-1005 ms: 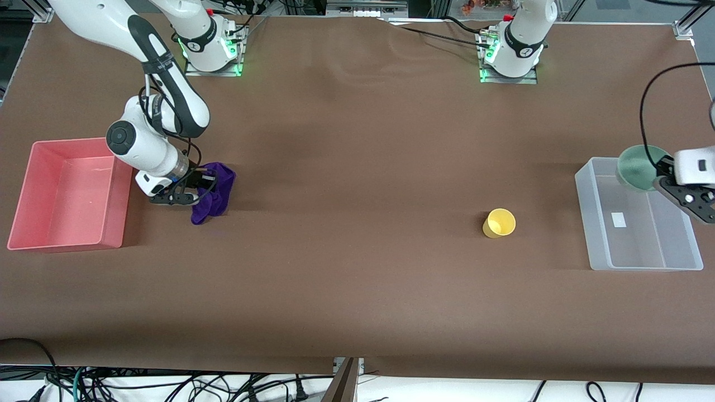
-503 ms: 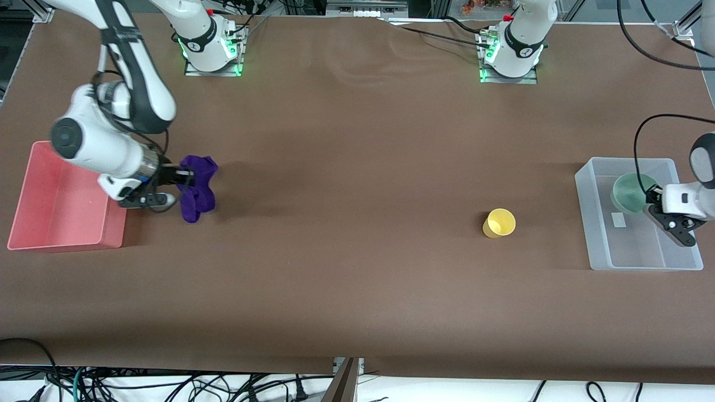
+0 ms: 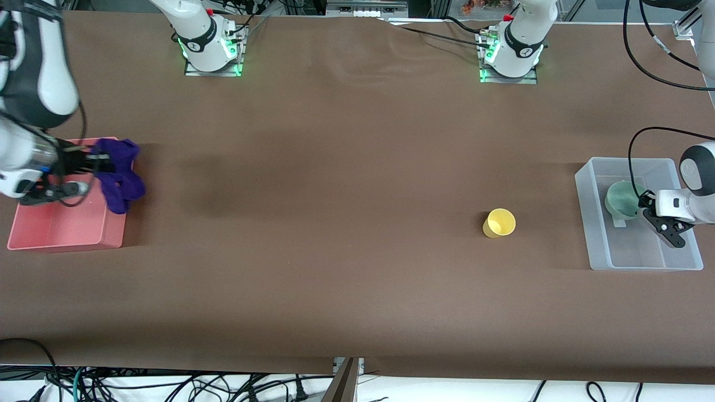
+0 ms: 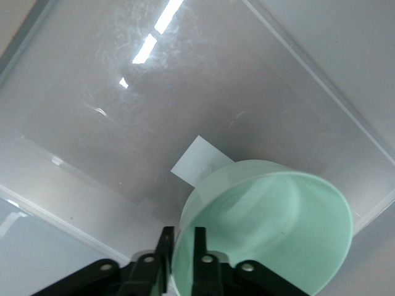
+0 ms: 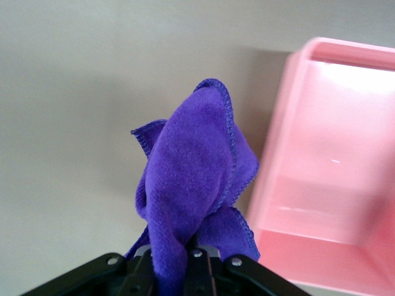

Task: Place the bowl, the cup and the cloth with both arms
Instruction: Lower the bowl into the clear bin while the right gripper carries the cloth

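Observation:
My left gripper (image 3: 643, 204) is opening at the rim of the pale green bowl (image 3: 621, 200), low inside the clear bin (image 3: 589, 223). In the left wrist view the bowl (image 4: 271, 228) rests on the bin's floor, its rim between my fingers (image 4: 181, 250). My right gripper (image 3: 98, 166) is shut on the purple cloth (image 3: 120, 176), which hangs over the rim of the pink bin (image 3: 67, 234). In the right wrist view the cloth (image 5: 194, 185) dangles beside the pink bin (image 5: 321, 185). The yellow cup (image 3: 499, 223) stands upright on the table, toward the left arm's end.
A white label (image 4: 197, 163) is stuck to the clear bin's floor. Both arm bases (image 3: 209, 44) stand along the table's edge farthest from the front camera. Cables hang over the table's edge nearest to the camera.
My right gripper carried the cloth from the table toward the pink bin and now holds it over the bin's rim. My left gripper lowered the bowl from above the clear bin down into it.

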